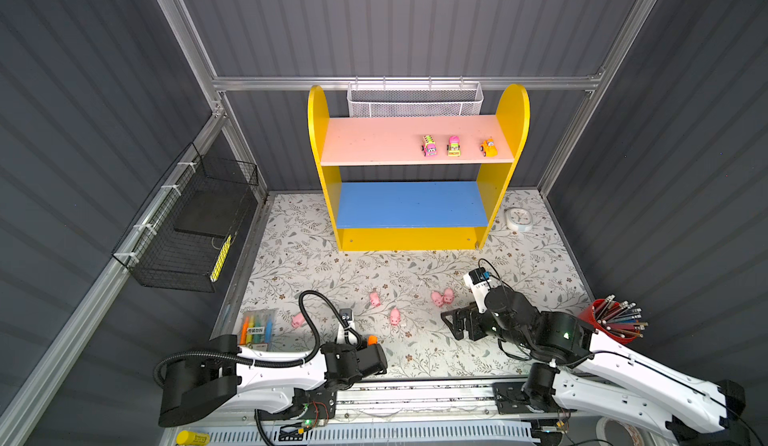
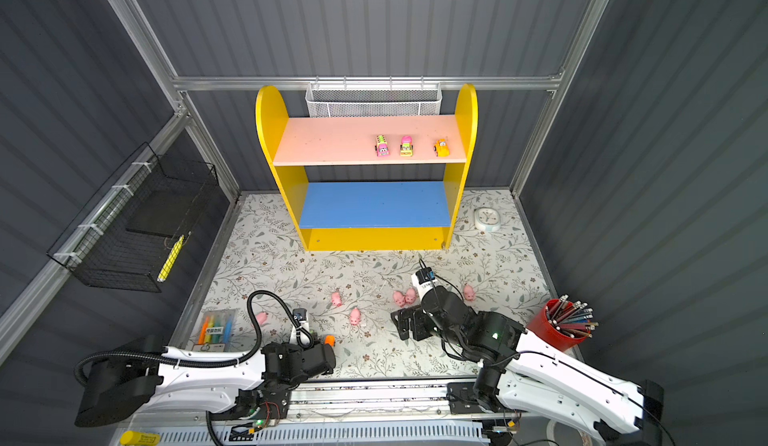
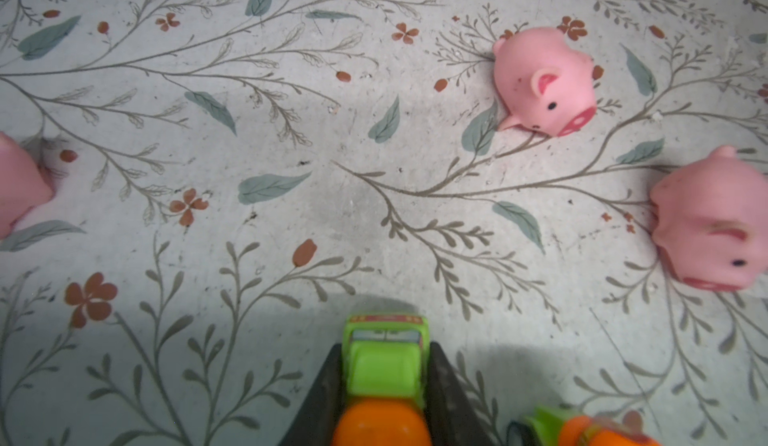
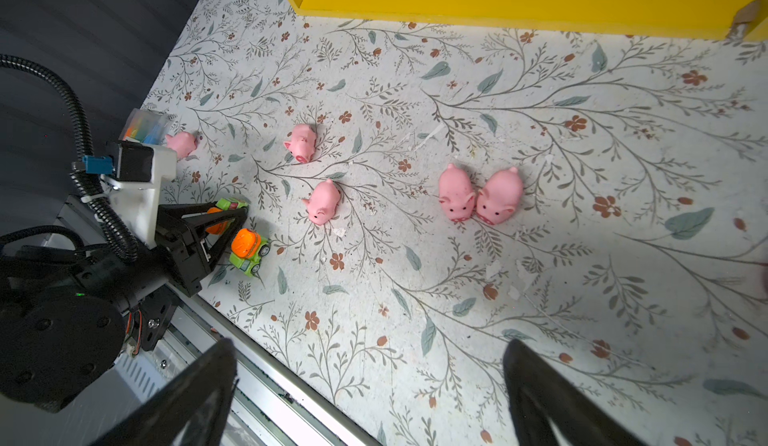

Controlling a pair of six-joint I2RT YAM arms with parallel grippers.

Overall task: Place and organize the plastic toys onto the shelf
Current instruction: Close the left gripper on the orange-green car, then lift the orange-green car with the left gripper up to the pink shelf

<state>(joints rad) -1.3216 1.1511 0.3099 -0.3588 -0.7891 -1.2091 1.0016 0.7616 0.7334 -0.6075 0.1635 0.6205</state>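
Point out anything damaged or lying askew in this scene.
The shelf looks chipped at one bottom corner, with a pale core exposed. One pig appears tipped onto its side on the mat.

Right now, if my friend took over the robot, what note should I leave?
Left gripper: shut on a green-and-orange mixer truck.
Right gripper: open, holding nothing.
Done: three cars stand on the shelf, on its pink board.
Left to do: the held truck, a second mixer truck beside it, and six pigs in view on the table.
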